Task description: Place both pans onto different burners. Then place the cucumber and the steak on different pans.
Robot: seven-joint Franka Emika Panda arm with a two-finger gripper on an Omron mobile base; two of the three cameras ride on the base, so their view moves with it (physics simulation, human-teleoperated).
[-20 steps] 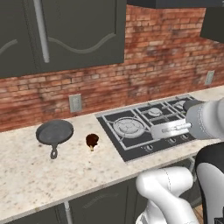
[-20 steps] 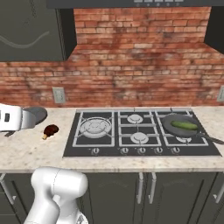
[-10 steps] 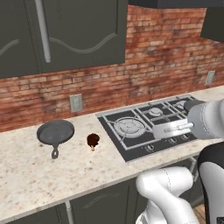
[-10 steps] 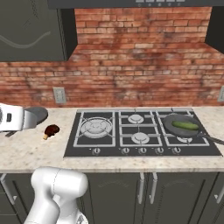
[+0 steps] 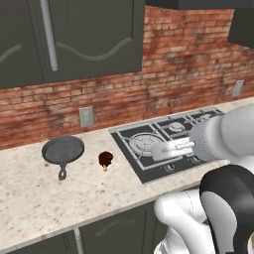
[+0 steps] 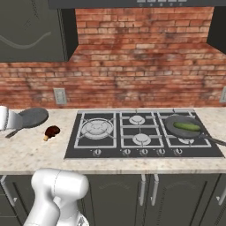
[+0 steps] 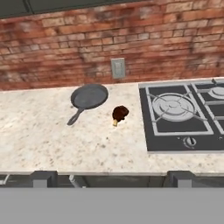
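Note:
One pan (image 6: pixel 184 126) sits on the right-hand burner of the black cooktop (image 6: pixel 132 148), and the green cucumber (image 6: pixel 187 126) lies in it. The other pan (image 5: pixel 63 150) (image 7: pixel 89 96) (image 6: pixel 32 117) rests on the stone counter left of the cooktop, handle toward the front. Between it and the cooktop lies the steak (image 5: pixel 105 158) (image 7: pixel 119 113) (image 6: pixel 52 131), dark with a pale bone end. My gripper (image 7: pixel 112 178) (image 5: pixel 160 151) hovers open and empty in front of the counter's edge, left of the cooktop, looking down at the steak and the empty pan. The large burner (image 7: pixel 174 106) is bare.
A wall socket (image 7: pixel 117 68) sits in the brick wall behind the counter. Dark cabinets (image 5: pixel 74 39) hang above the left counter. The counter's front edge (image 7: pixel 87 173) runs just under my fingertips. Cooktop knobs (image 6: pixel 132 152) line its front strip.
My hand has drifted a little to the left in front of the counter, toward the steak. The pans, cucumber and steak have stayed where they were.

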